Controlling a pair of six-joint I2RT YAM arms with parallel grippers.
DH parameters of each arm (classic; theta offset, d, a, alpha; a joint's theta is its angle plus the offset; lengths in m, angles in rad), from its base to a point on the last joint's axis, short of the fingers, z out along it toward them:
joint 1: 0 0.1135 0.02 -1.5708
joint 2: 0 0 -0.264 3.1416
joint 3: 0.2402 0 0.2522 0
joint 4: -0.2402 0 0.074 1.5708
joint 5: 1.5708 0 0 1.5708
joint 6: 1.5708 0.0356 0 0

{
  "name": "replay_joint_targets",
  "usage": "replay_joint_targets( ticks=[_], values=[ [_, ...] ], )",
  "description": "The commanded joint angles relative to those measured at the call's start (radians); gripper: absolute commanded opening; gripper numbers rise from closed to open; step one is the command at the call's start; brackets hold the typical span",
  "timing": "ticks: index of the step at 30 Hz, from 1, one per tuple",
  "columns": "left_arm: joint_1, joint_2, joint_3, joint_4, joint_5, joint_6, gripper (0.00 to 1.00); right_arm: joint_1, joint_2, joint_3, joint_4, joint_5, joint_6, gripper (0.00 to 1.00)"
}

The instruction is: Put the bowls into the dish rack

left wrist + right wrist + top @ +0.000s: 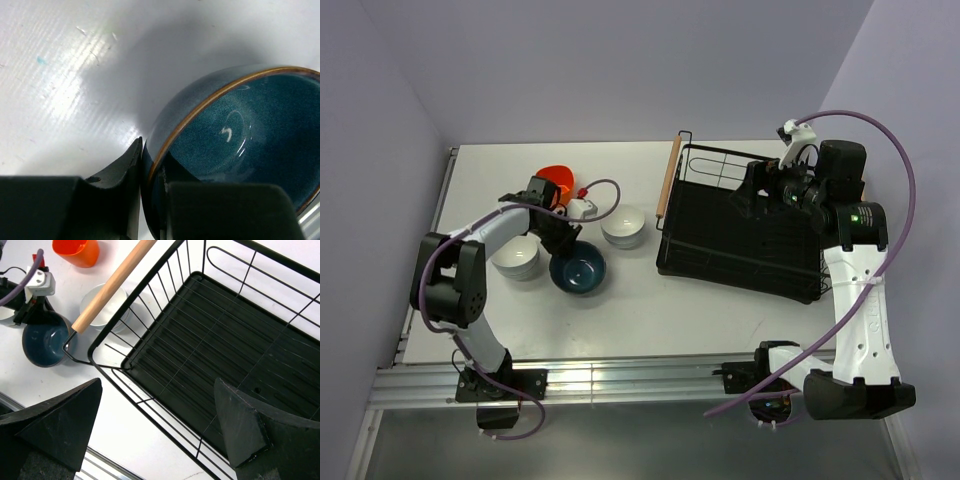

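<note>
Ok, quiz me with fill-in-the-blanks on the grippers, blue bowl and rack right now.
1. The left gripper is shut on the ____ of the blue bowl.
2. The right gripper, above the rack, is ____ and holds nothing.
3. The rack has ____ bowls in it.
Missing words: rim; open; no.
</note>
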Motion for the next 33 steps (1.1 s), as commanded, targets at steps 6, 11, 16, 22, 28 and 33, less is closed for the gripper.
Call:
replay_joint_targets(
  ticks=[6, 11, 16, 22, 28, 33],
  values=[
    [-0.006, -0.178, 0.076, -0.11, 0.111, -0.069, 0.0, 0.003, -0.007, 0.008, 0.019, -0.034, 0.018, 1.0],
    [-0.006, -0.235, 0.163, -0.162, 0.151, -0.123, 0.0, 0.003, 0.001, 0.04, 0.01, -0.047, 0.031, 1.0],
    [-0.006, -0.28, 0.324, -0.179, 0.186, -0.262, 0.0, 0.002, -0.004, 0.057, 0.018, -0.086, 0.051, 1.0],
    [-0.014, -0.261, 0.606, -0.184, 0.18, -0.383, 0.0, -0.009, 0.007, 0.104, 0.01, -0.146, 0.08, 1.0],
    [-0.055, -0.199, 0.816, -0.112, 0.148, -0.497, 0.0, -0.05, 0.01, 0.155, 0.005, -0.249, 0.098, 1.0],
    [-0.154, -0.143, 0.895, -0.038, 0.106, -0.584, 0.0, -0.134, 0.013, 0.169, 0.018, -0.408, 0.155, 1.0]
  ],
)
